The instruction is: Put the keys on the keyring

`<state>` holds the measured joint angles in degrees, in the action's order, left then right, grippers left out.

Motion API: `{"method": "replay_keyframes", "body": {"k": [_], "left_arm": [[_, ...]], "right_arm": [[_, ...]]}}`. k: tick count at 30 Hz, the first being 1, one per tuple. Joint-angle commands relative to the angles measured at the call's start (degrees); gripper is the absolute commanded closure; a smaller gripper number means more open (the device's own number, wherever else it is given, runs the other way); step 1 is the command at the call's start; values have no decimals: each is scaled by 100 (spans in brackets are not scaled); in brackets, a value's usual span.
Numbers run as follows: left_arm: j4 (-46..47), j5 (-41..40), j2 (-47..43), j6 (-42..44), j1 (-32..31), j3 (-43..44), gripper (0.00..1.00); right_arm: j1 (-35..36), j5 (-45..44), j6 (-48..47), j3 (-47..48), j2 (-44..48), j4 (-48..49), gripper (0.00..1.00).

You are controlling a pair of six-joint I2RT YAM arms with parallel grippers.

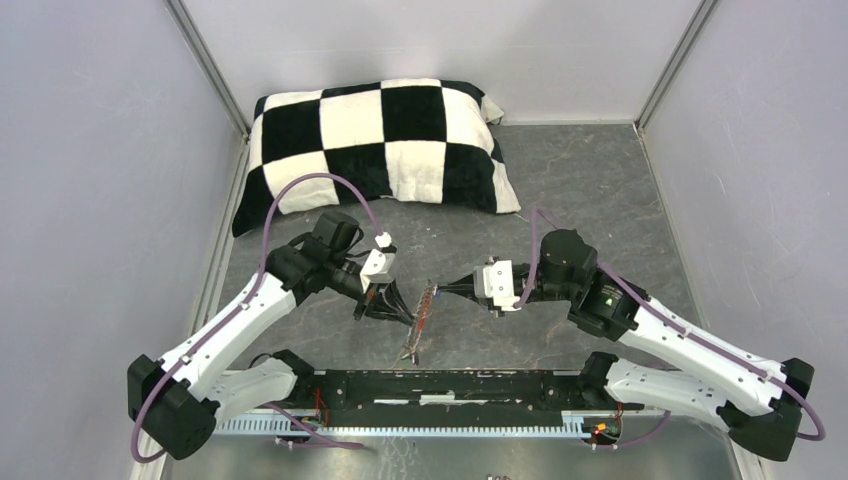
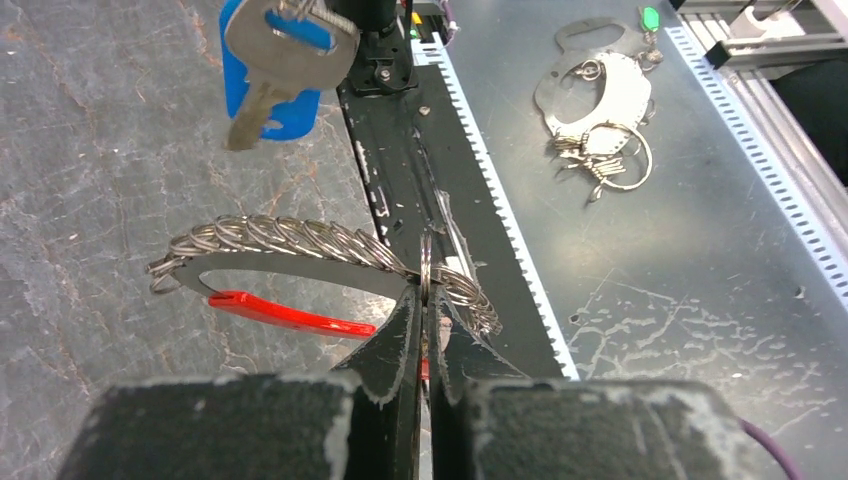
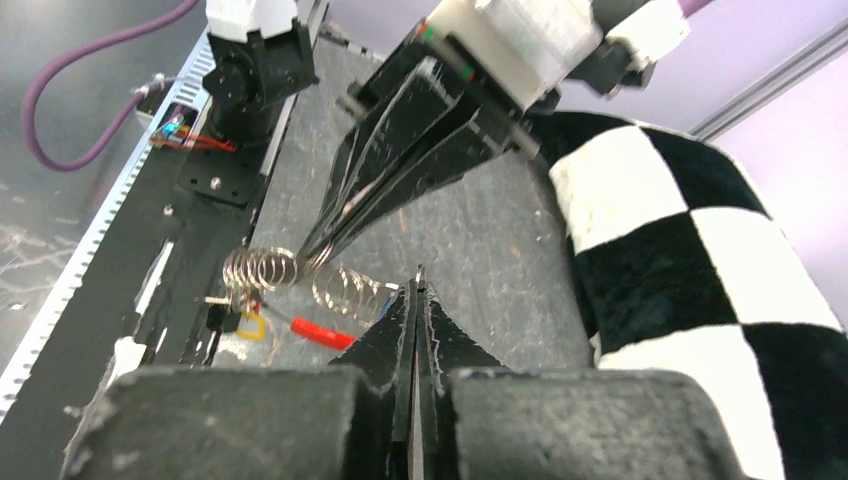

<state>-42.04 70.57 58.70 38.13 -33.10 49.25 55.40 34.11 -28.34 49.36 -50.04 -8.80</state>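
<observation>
Left wrist view: threading step.
At 6 o'clock the left gripper (image 2: 425,310) pinches the keyring (image 2: 290,240); toward 11 o'clock the blue-tagged key (image 2: 270,50) hangs from the closed right gripper (image 3: 415,290). Next, likely: align it with a ring.

Left gripper (image 2: 425,298) pinching keyring (image 2: 285,238), blue-tagged key (image 2: 285,45) hanging beyond

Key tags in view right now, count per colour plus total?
blue tag: 1
red tag: 1
yellow tag: 1
green tag: 1
Total: 4
</observation>
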Motion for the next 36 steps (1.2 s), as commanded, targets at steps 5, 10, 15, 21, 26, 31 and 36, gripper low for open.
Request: {"method": "replay_keyframes", "body": {"k": [5,10,15,21,26,31,36], "left_arm": [[-552,34,232,1652,16,516,98],[-612,86,153,1719,14,641,98],[-621,172,89,1506,14,778,98],[141,377,63,175,14,786,98],[1215,423,-187,-1229,14,443,98],[1505,432,-186,-1623,14,392,98],[1504,289,-191,-1729,14,400,98]], "right_arm": [[-3,404,100,-97,-438,794,100],[-5,584,173,-362,-513,842,100],[-3,664,247,-443,-518,836,100],[-7,773,345,-401,-461,837,100],[6,659,338,-410,-386,843,99],[33,505,381,-432,-348,1088,99],[41,501,516,-479,-303,1322,99]]}}
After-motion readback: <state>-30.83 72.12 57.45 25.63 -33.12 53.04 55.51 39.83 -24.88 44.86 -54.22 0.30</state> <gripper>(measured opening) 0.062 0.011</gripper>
